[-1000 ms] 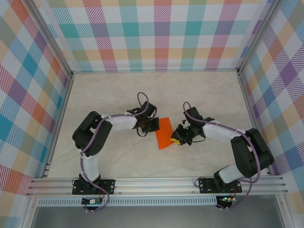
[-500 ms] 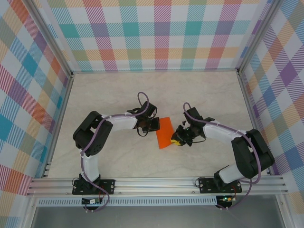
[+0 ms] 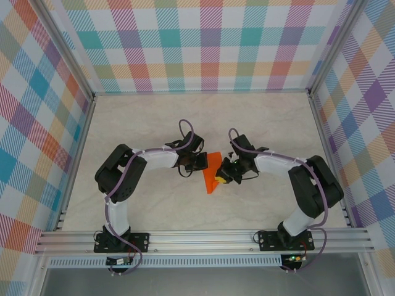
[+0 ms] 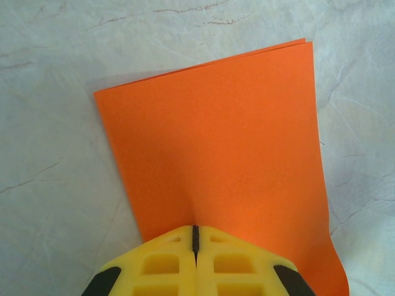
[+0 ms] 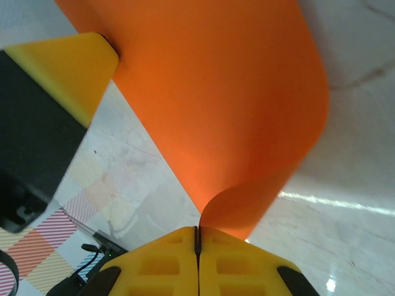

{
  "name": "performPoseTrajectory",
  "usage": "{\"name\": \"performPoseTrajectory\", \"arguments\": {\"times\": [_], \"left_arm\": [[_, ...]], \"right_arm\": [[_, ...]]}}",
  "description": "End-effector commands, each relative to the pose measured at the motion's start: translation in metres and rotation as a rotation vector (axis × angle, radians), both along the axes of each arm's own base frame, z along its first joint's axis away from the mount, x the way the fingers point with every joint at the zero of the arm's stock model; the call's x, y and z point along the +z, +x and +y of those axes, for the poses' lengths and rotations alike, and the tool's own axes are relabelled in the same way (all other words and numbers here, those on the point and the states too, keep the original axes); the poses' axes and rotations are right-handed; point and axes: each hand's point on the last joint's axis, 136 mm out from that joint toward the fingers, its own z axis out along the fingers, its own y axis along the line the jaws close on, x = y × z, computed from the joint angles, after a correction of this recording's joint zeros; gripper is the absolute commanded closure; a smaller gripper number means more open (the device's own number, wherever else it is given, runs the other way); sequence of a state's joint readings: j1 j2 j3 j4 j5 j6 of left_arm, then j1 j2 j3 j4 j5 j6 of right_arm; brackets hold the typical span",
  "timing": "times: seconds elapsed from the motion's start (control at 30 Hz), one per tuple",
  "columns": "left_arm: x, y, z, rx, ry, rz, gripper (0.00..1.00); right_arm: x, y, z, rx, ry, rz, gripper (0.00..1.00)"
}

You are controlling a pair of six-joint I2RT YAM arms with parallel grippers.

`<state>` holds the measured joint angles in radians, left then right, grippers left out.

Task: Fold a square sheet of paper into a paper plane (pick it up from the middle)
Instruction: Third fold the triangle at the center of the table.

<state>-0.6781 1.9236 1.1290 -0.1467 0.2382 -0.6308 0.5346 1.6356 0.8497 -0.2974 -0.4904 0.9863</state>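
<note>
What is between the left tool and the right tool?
The square sheet of paper, pressed down by left tool and pinched by right tool, seen in the top view.

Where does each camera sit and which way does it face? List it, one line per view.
Top external: above and behind, looking down at the table; the left arm and right arm show, meeting at the orange paper.
Left wrist: on the left arm, looking along its shut jaws, which press down on the paper.
Right wrist: on the right arm, looking along its shut jaws, into which the paper curls.
Shared: all three views hold the paper.
</note>
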Motion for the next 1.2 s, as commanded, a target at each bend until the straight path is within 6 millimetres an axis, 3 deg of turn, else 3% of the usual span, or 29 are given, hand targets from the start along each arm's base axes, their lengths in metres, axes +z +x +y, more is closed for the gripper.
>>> {"name": "performPoseTrajectory", "arguments": {"times": [0.0, 0.3, 1.17], "left_arm": [[-0.025, -0.010, 0.011, -0.011, 0.057, 0.062, 0.99], [-0.025, -0.010, 0.011, -0.017, 0.060, 0.062, 0.99], [-0.021, -0.010, 0.011, -0.015, 0.060, 0.060, 0.99]], "right_arm": [[0.003, 0.014, 0.013, 0.029, 0.022, -0.057, 0.94], [-0.007, 0.020, 0.028, 0.105, 0.050, -0.078, 0.93], [-0.022, 0.023, 0.026, 0.077, 0.025, -0.057, 0.92]]}}
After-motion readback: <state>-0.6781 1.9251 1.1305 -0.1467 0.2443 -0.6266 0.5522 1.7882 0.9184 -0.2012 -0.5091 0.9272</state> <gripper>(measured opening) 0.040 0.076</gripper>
